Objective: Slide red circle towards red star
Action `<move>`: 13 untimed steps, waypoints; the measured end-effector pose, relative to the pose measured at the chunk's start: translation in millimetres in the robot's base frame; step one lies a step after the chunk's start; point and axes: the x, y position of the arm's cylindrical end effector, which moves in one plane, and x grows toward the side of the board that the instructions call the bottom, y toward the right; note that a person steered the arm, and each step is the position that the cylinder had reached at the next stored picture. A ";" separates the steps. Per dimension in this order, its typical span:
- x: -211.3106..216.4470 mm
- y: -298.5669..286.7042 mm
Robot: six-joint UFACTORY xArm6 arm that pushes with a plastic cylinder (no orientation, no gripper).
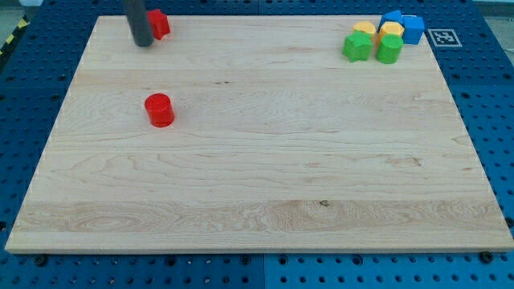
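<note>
- The rod's tip (pixel 144 43) stands near the board's top-left corner, its dark shaft running up out of the view's top.
- There are no fingers on this arm; it ends in a plain rod, so nothing is spread, pressed together or pinching.
- The red star (pixel 159 23) lies just to the view's right of the rod, partly hidden by it. Whether the two touch cannot be told.
- The red circle (pixel 159 110) sits alone on the wooden board (pixel 265 185), well below the star and almost straight under it in the view.
- The tip is well apart from the circle, and on the star's side of it, not behind it.
- Four blocks cluster at the top-right corner: a green block (pixel 357 46), a second green block (pixel 389 49), a yellow block (pixel 365 29) and a second yellow block (pixel 392 30). Their shapes are not clear enough to name.
- Blue blocks (pixel 404 24) stand behind that cluster, touching or nearly so; how many there are is uncertain. All of these are far from the working area.
- A printed marker tag (pixel 444 37) lies off the board's top-right edge.
- Assessment: a clear gap separates circle and star, so the task appears undone.
- Outstanding: in my judgement the tip must pass round to the circle's lower side, then push it up the view towards the star.
- Risk noted: the tip is close enough to the star to nudge it on moving off.
</note>
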 end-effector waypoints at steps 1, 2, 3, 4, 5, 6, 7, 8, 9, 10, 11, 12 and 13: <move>42.6 -24.4; 97.5 -33.3; 157.0 -19.8; 187.4 30.5; 187.1 70.1; 179.9 93.1; 180.7 86.0; 204.9 58.4; 205.3 52.6; 190.9 52.6; 178.3 52.6; 172.4 56.7; 165.1 56.7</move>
